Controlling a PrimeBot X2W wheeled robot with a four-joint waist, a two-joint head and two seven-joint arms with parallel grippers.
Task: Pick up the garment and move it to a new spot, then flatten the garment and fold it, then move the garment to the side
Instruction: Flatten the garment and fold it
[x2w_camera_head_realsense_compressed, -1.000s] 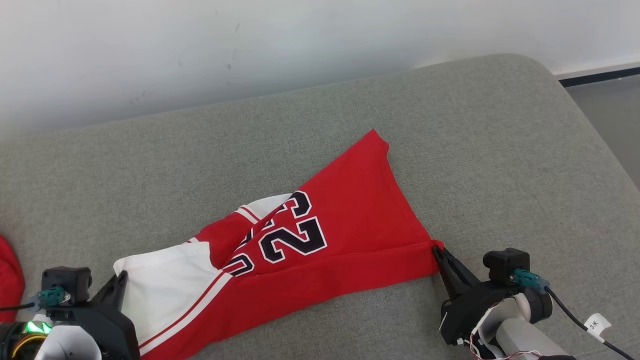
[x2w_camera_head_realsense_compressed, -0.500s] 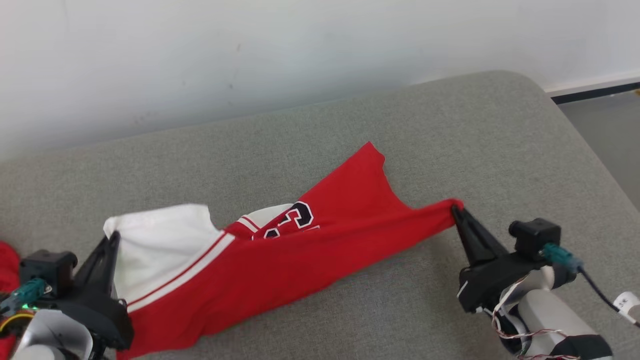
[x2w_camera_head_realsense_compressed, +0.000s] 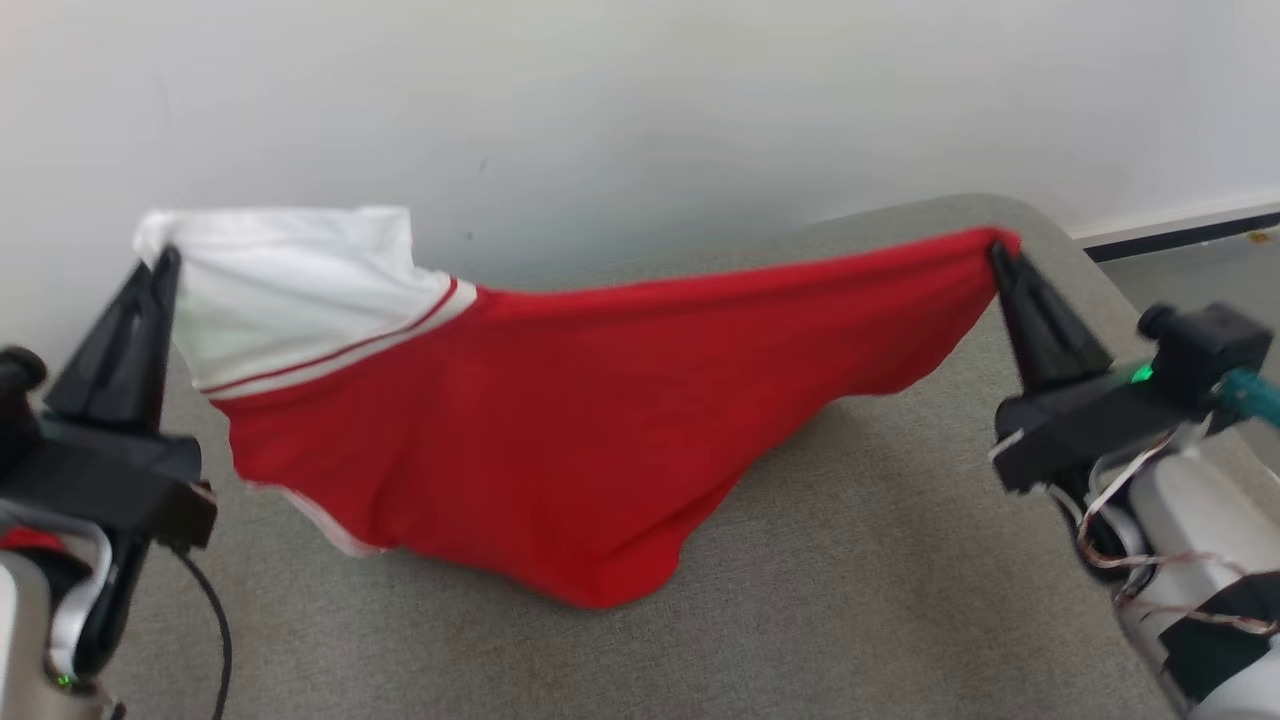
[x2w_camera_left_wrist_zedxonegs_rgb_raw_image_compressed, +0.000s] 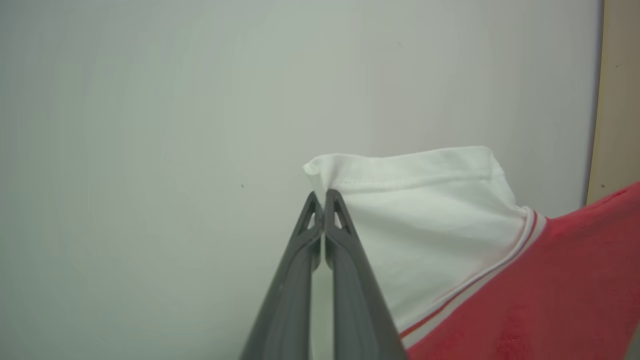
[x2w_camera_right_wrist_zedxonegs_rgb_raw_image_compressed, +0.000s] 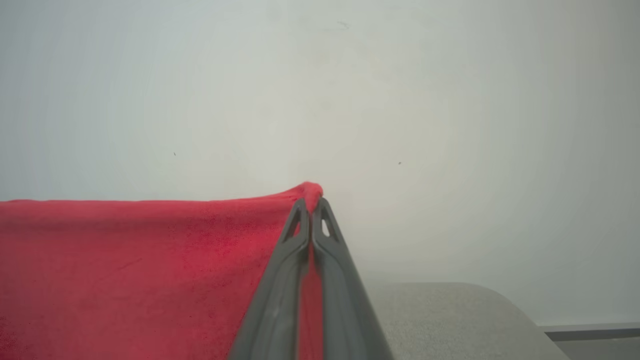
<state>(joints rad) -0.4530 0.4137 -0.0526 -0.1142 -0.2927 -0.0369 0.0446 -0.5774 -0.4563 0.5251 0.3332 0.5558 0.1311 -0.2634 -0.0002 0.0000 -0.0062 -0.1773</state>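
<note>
Garment: red-and-white soft jersey garment (x2w_camera_head_realsense_compressed: 560, 430), hanging in the air over the grey fabric sofa seat (x2w_camera_head_realsense_compressed: 900, 600), with its top edge drawn out nearly straight between two grippers.
Lowest part: a red belly of cloth sags toward the middle of the sofa seat; I cannot tell whether it brushes the seat or just clears it.
Left gripper: left gripper (x2w_camera_head_realsense_compressed: 168, 255), fingers pressed together on the white corner of the garment (x2w_camera_left_wrist_zedxonegs_rgb_raw_image_compressed: 430, 215), above the left end of the sofa seat; the left wrist view shows the hem folded over the tips (x2w_camera_left_wrist_zedxonegs_rgb_raw_image_compressed: 320, 192).
Right gripper: right gripper (x2w_camera_head_realsense_compressed: 995, 248), fingers pinched tight on the red corner (x2w_camera_right_wrist_zedxonegs_rgb_raw_image_compressed: 310, 202), above the far right corner of the sofa seat (x2w_camera_right_wrist_zedxonegs_rgb_raw_image_compressed: 450, 320).
How it will handle: light and limp, with no stiffness of its own. It droops wherever it is unsupported and swings when carried. Nothing in it can break, but thin cloth could slide out of narrow tips under a sharp tug.
Where to hold: by the two end corners of one edge, as now. With the hands wide apart, that edge is taut and the body falls open.
Step in hand: probably the carry to a new spot on the sofa seat, with flattening and folding not yet done.
Watch for: the sagging belly dragging and bunching on the sofa seat.
</note>
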